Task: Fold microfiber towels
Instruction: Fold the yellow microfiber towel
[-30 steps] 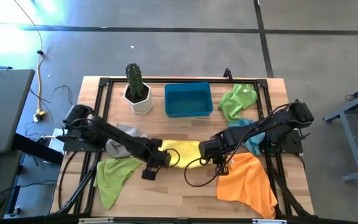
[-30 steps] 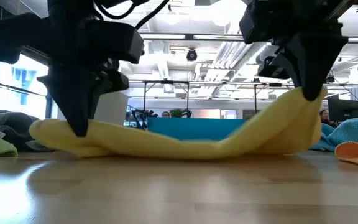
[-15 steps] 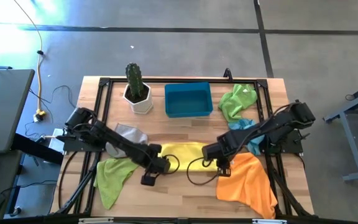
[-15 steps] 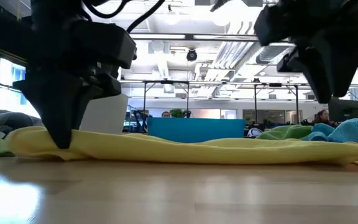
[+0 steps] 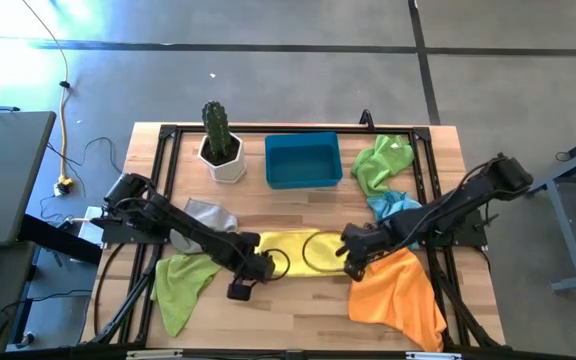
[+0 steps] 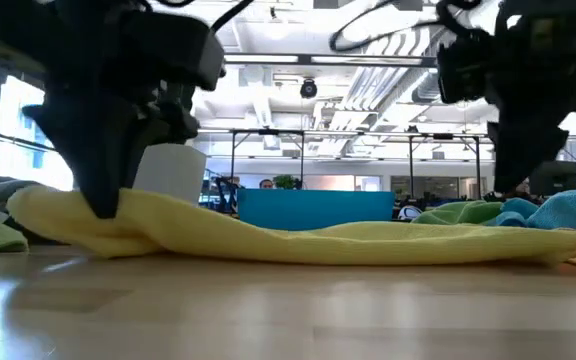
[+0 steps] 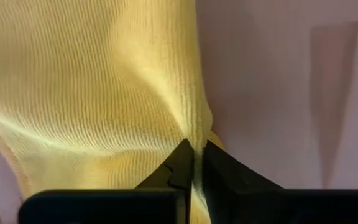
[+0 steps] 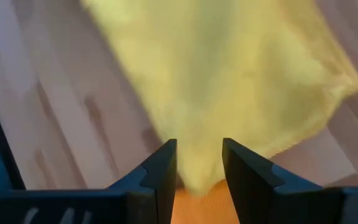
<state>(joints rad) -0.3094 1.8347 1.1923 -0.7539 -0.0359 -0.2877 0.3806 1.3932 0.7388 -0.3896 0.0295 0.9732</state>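
The yellow towel [image 5: 298, 250] lies stretched left to right in the middle of the table. My left gripper [image 5: 251, 268] stands over its left end [image 6: 48, 205] and is shut on it. My right gripper [image 5: 351, 265] hangs open just above the towel's right end [image 8: 229, 81], where that end meets the orange towel [image 5: 398, 292]. It touches nothing, and in the low view its fingers [image 6: 513, 185] stand clear above the cloth. My left gripper pinches the yellow towel's left edge [image 7: 188, 127] between its two fingers, which come from above and point down. The cloth puckers into creases toward the fingertips. The held end is humped slightly above the table [image 6: 118, 215]; the rest lies flat on the wood.
A lime green towel [image 5: 183, 282] and a grey one [image 5: 206, 215] lie at the left. Another green towel [image 5: 383, 160] and a light blue one [image 5: 393, 205] lie at the back right. The blue bin [image 5: 303, 160] and a potted cactus [image 5: 218, 140] stand at the far edge.
My right gripper has let go of the towel's right end, which had been held up and has fallen flat on the table. That gripper has rolled. My left gripper has pulled the left end a little toward the left, spreading the towel out.
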